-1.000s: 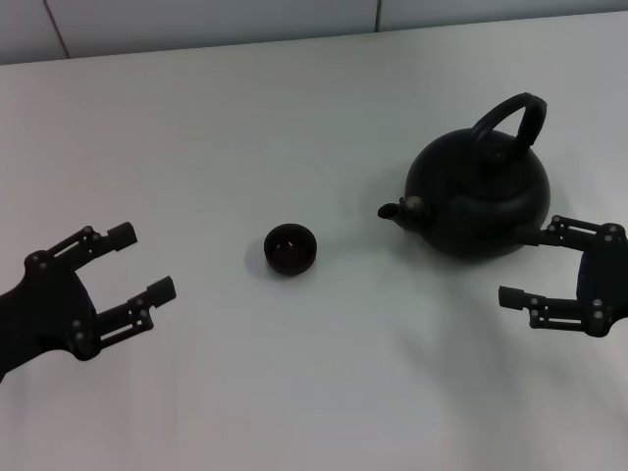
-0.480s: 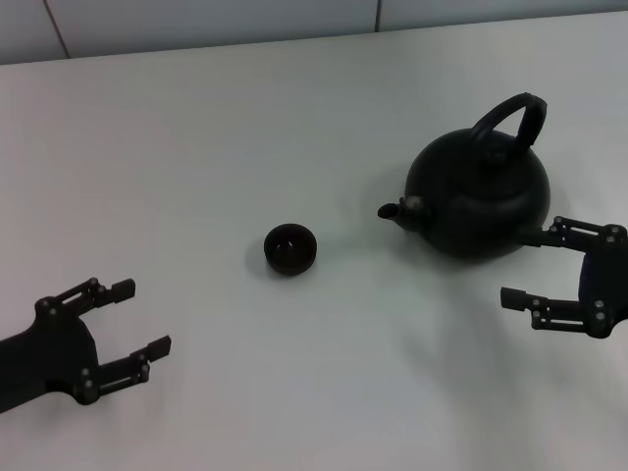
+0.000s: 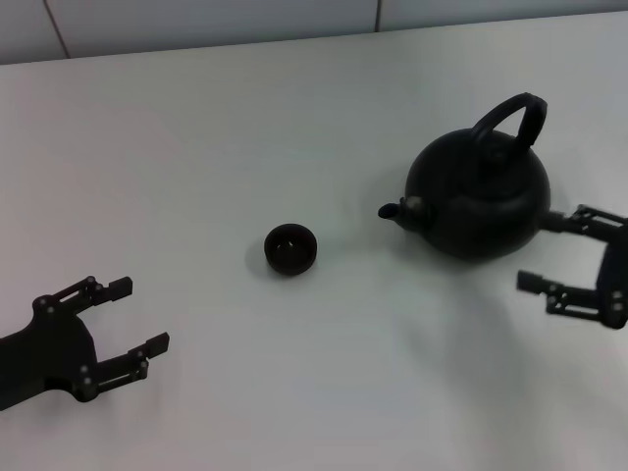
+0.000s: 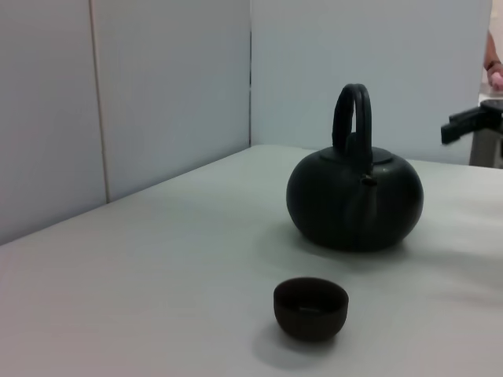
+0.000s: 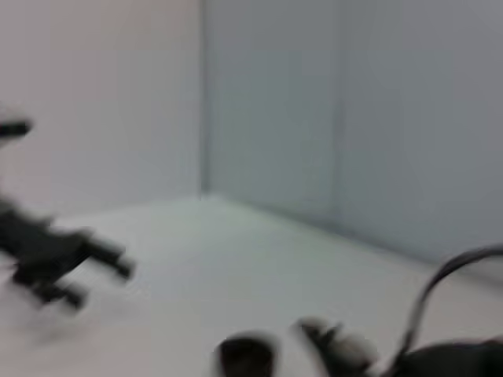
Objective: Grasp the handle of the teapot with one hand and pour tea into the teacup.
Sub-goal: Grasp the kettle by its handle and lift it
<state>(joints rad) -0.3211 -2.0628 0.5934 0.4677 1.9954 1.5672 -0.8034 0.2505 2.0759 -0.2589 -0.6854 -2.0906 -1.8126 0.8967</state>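
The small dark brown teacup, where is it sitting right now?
In the head view, the small dark handleless teacup stands alone on the white table, left of the matte-black teapot's spout, touching neither gripper.

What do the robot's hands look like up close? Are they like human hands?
Not really. The left gripper and the right gripper are each a matte black claw with two thin, jointed jaws. Small silvery screws dot the joints, and the linkage bars look skeletal, with gaps between them. Each jaw ends in a small blocky pad. No cables, markings or coverings are visible.

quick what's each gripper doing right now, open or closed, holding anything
Left gripper: open, holding nothing, low on the robot's left, away from the teacup.
Right gripper: open, holding nothing, beside the teapot.
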